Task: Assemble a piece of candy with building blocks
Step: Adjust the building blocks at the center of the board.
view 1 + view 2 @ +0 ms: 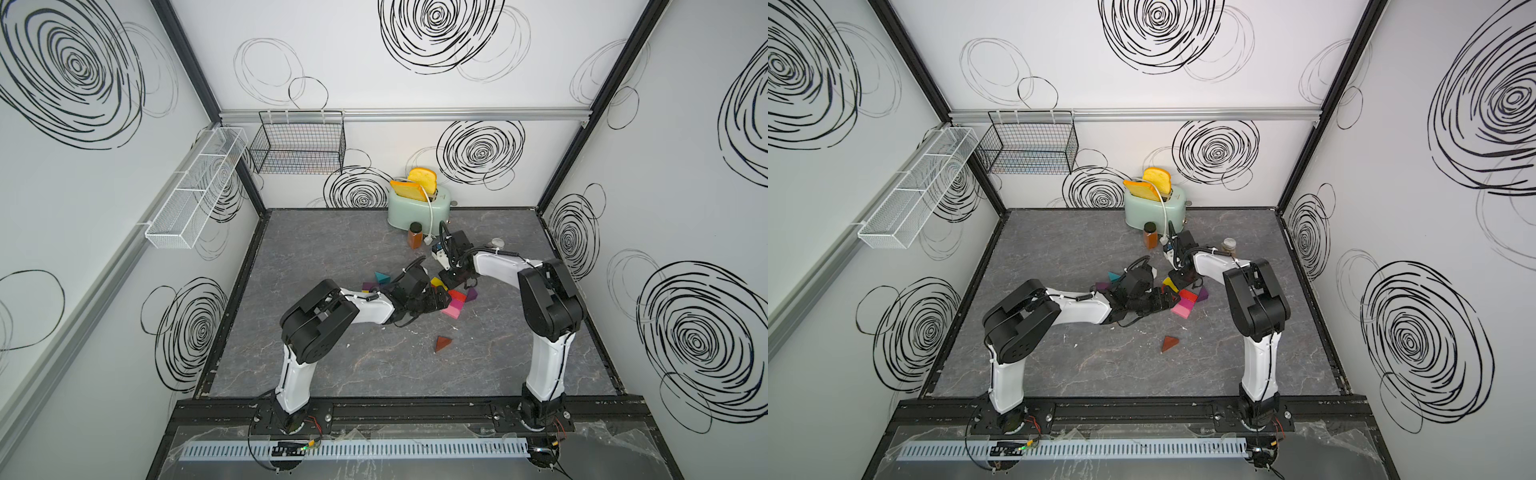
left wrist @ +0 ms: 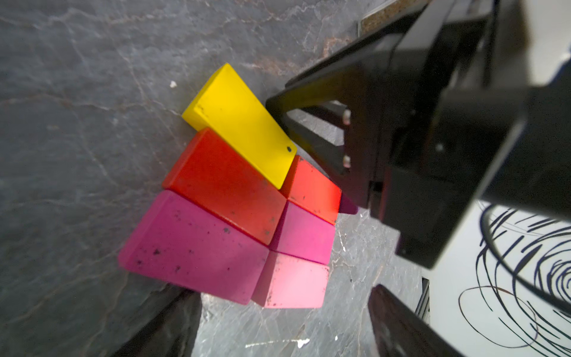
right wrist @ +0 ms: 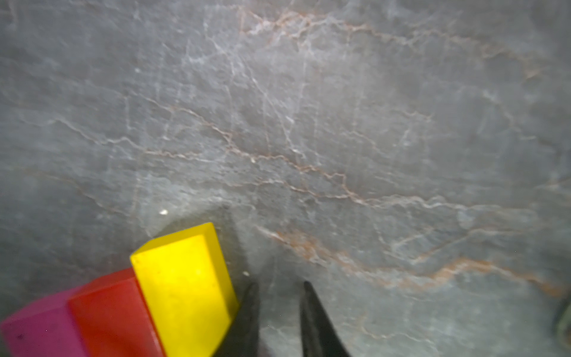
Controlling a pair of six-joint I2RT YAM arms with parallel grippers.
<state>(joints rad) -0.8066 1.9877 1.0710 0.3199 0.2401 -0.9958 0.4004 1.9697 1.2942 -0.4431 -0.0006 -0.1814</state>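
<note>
**Right end effector** point(image 3: 279, 282): fingers narrowly parted, with bare bench point(image 3: 340, 139) showing between the tips and nothing gripped. One finger point(image 3: 248, 309) stands just beside the long side face of the yellow brick point(image 3: 185, 287); whether they touch cannot be told.

**Left end effector** point(image 2: 279, 292): fingers spread wide, holding nothing. One finger point(image 2: 167, 324) is just beside a corner of the magenta brick point(image 2: 191, 247).

**Block group** point(image 1: 454, 302): it lies mid-bench directly before the left end effector, with the right end effector at its yellow end.
- Three long bricks lie flat with their side faces together and their long axes parallel. In order they are yellow, the red brick point(image 2: 222, 185) and magenta.
- A second row of shorter pieces butts against their ends: red block point(image 2: 312, 188), magenta block point(image 2: 304, 235) and pink block point(image 2: 293, 281).
- In the left wrist view the yellow brick's end covers a corner of the red block. Whether it rests on that block cannot be told.

**Outlying pieces:**
- The purple wedge point(image 1: 471, 294) is just beside the group, on the right arm's side.
- The teal wedge point(image 1: 381, 277) lies behind the left wrist.
- The brown wedge point(image 1: 442, 344) lies alone, well apart from the group and nearer the arm bases.

**Background:** the toaster point(image 1: 419, 210) stands at the back wall, and a jar point(image 1: 414, 236) stands upright just in front of it.
</note>
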